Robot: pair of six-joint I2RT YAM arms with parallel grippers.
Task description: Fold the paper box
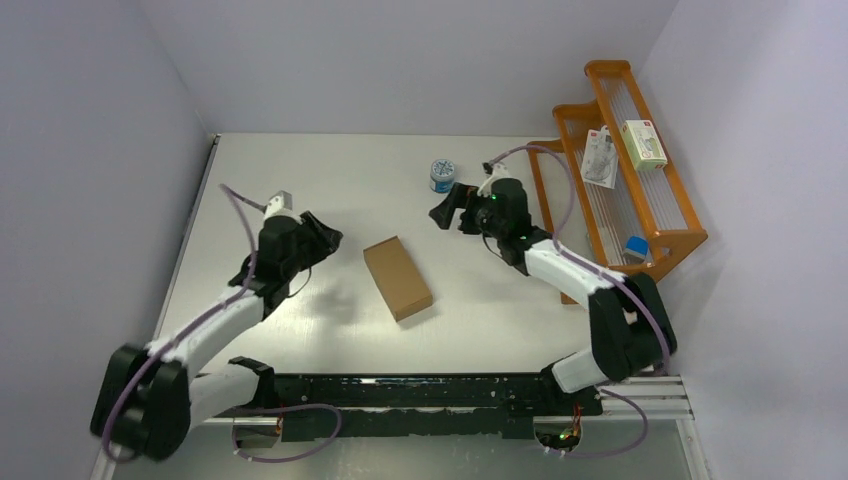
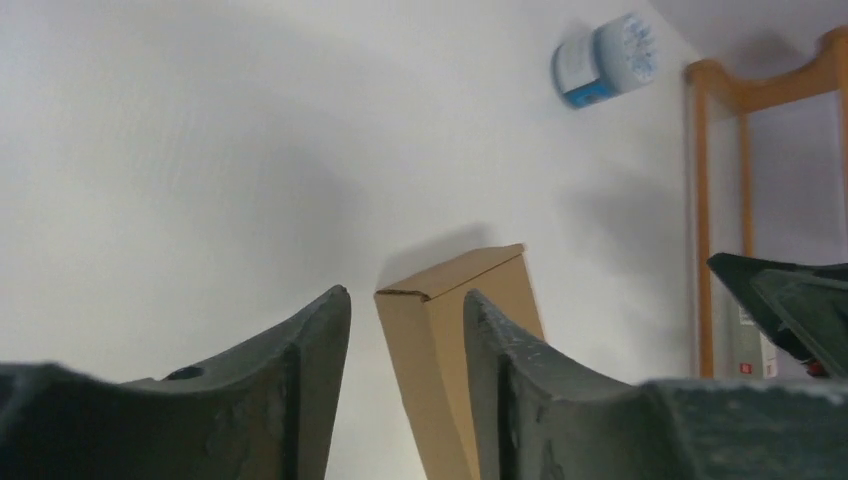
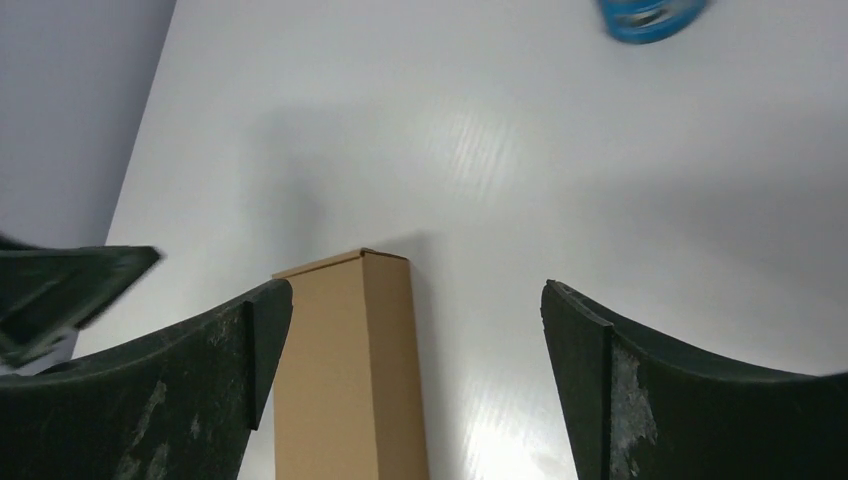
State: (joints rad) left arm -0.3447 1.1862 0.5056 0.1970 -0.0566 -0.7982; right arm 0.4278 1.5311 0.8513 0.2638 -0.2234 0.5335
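Lying folded shut on the bench, the paper box sits between the two arms, touching neither. Jaws of the left claw stand narrowly parted, holding nothing; the right claw gapes wide, likewise empty.

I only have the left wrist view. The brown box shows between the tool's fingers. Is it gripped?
Observer: No. From above, the left tool hangs clear of the paper box, which lies alone on the table.
Operator: And the right tool?
Observer: Its own camera shows the jaws wide apart, holding nothing.
Operator: Box closed?
Observer: From above, a closed oblong, no flaps sticking out.
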